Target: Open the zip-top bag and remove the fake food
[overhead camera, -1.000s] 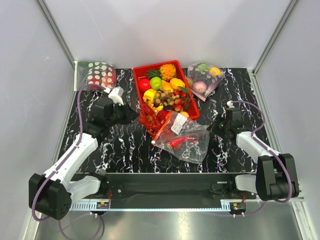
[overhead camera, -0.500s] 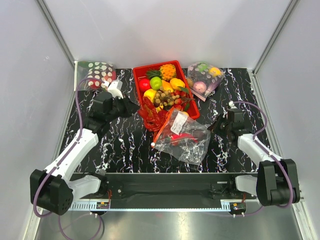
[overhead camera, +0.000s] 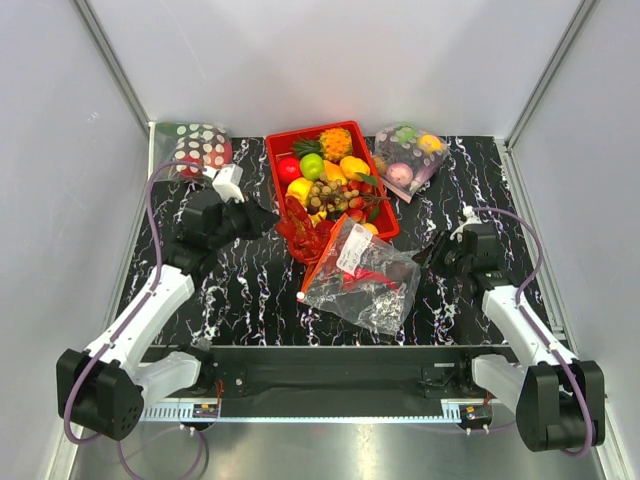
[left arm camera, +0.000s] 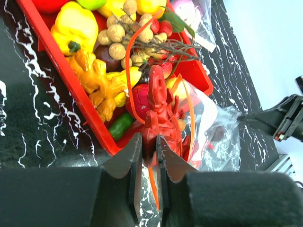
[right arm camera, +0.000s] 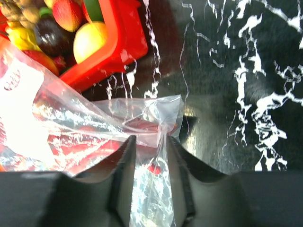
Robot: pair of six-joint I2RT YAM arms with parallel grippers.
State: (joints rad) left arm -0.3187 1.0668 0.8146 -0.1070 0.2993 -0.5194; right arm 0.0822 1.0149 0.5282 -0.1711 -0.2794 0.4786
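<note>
The zip-top bag (overhead camera: 365, 280) lies crinkled in the middle of the table, its orange-red zip strip (overhead camera: 318, 262) on the left edge and its white label facing up. My left gripper (overhead camera: 272, 220) is shut on the red lobster (overhead camera: 302, 236), held at the bag's mouth beside the basket's near corner; in the left wrist view the lobster (left arm camera: 160, 113) sticks out beyond the jaws. My right gripper (overhead camera: 427, 258) is part open around the bag's right corner (right arm camera: 156, 118). A red chili (right arm camera: 80, 147) shows inside the bag.
A red basket (overhead camera: 273, 175) full of fake fruit stands behind the bag. A white-dotted red bag (overhead camera: 200, 148) lies at the back left. A clear bag of pastel fruits (overhead camera: 408, 155) lies at the back right. Walls close in the table on three sides.
My left gripper has drawn the lobster up a little. My right arm has shifted right and nearer, and its gripper has risen a little and part opened around the bag's corner.
</note>
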